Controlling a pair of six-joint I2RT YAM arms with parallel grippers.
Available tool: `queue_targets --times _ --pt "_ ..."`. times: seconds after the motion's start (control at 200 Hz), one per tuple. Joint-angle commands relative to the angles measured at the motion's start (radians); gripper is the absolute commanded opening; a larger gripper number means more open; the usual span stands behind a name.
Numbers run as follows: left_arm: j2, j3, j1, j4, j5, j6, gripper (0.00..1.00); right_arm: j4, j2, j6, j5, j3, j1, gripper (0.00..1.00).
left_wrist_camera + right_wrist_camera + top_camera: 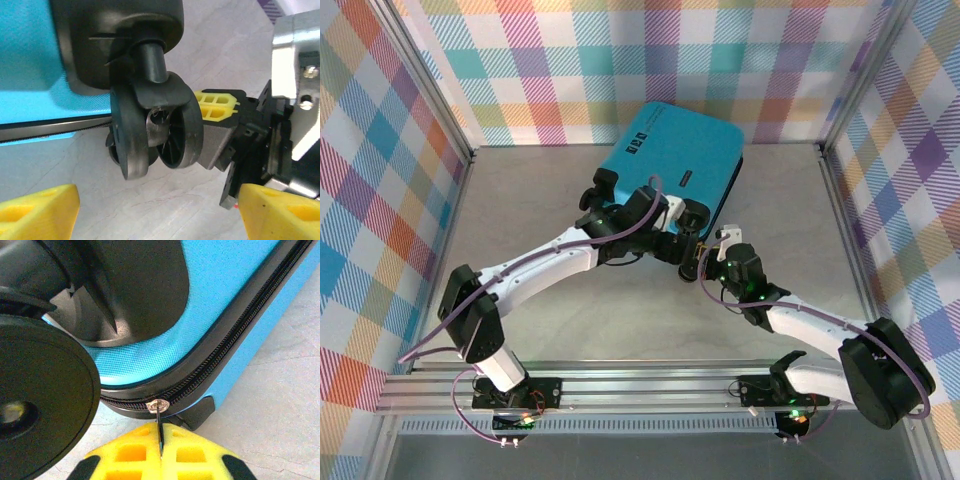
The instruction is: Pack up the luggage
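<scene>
The luggage [670, 150] is a turquoise hard-shell suitcase lying flat and closed at the back of the table. Both grippers are at its near corner. My right gripper [160, 452] is shut on the metal zipper pull [158, 406], which hangs from the black zipper seam [235, 335] at the corner of the shell [225, 285]. My left gripper [160, 220] is open, its yellow fingertips [40, 215] wide apart just below a black caster wheel [155, 130], with bare table between them. From above, the left gripper [670, 235] and right gripper [703, 255] sit close together.
The grey tabletop [620, 320] is walled by checked fabric panels on a metal frame [840, 200]. Another caster wheel [40, 410] sits close to my right fingers on the left. The right gripper's body [260, 145] stands close to the right of my left fingers.
</scene>
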Motion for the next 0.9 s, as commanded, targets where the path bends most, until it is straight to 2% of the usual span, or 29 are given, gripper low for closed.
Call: queue_targets --times 0.0,0.325,0.59,0.735,0.895 --pt "0.035 0.052 -0.017 0.007 -0.04 0.0 0.84 0.051 -0.045 -0.012 -0.017 -0.009 0.01 0.0" --pt "0.147 0.158 -0.042 -0.031 -0.083 0.031 0.83 0.045 -0.055 -0.017 -0.026 -0.013 0.01 0.0" --pt "0.204 0.196 -0.061 -0.089 -0.162 0.062 0.64 0.055 -0.038 -0.02 -0.037 -0.012 0.002 0.0" --pt "0.206 0.187 -0.068 -0.112 -0.187 0.083 0.54 0.046 -0.028 -0.013 -0.059 -0.007 -0.045 0.0" --pt "0.181 0.143 -0.072 -0.1 -0.176 0.109 0.52 -0.006 -0.023 -0.019 -0.073 0.03 -0.12 0.0"
